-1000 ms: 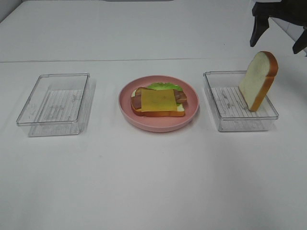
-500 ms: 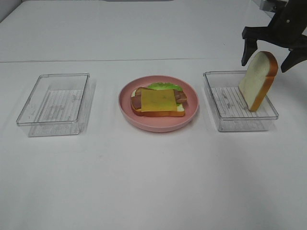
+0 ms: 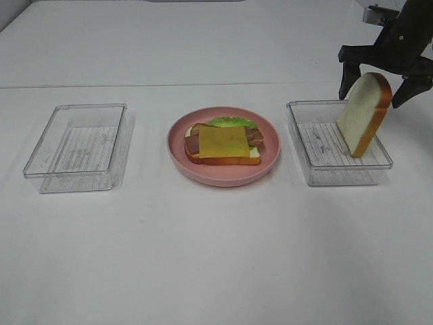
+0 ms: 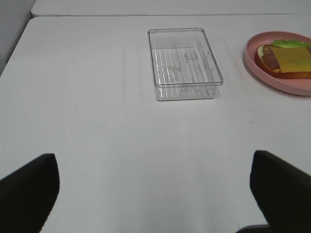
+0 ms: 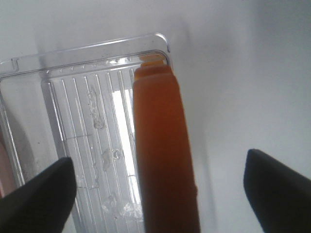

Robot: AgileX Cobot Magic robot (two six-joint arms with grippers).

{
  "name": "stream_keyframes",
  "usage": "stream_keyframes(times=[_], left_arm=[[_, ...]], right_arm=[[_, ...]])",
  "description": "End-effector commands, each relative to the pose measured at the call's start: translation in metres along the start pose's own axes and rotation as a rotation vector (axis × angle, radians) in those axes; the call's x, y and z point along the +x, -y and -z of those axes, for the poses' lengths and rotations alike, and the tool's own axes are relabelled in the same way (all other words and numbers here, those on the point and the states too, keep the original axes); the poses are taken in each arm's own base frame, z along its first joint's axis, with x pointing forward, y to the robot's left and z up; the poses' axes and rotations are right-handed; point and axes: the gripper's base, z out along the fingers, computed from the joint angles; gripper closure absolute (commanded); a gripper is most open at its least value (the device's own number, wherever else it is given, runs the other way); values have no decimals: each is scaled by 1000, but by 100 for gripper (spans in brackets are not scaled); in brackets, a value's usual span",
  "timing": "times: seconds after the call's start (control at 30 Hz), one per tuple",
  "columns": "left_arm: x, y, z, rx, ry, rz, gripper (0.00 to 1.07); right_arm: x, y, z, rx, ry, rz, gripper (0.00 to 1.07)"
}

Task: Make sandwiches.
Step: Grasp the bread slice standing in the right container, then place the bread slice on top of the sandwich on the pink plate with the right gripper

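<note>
While my right gripper straddles, jaws apart, the white orange-crusted toy bread slice leaning upright in the clear plastic tray, it looks light, stiff; I'd pinch its flat faces.

Tray: clear, holding the bread slice, on the white worktop.
Plate: pink, beside the tray, holding an open sandwich.
Left hand: fingers spread apart, holding nothing.
</note>
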Motion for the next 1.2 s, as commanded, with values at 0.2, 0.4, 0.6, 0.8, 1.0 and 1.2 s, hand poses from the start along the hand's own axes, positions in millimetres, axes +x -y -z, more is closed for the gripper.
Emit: stream_keyframes(times=[0.2, 0.4, 0.6, 0.8, 1.0, 1.2], left_arm=[[1, 0, 3, 5, 28, -3, 4], [1, 0, 3, 5, 28, -3, 4], [1, 0, 3, 5, 28, -3, 4], [1, 0, 3, 5, 28, -3, 4], [1, 0, 3, 5, 28, -3, 4], [1, 0, 3, 5, 28, -3, 4]], right_arm=[[1, 3, -1, 23, -17, 20, 102], [1, 3, 1, 23, -12, 20, 107], [-2, 2, 2, 22, 16, 22, 107], [0, 2, 2, 22, -1, 21, 107], [2, 0, 22, 13, 9, -48, 107], [9, -3, 63, -4, 14, -63, 107]])
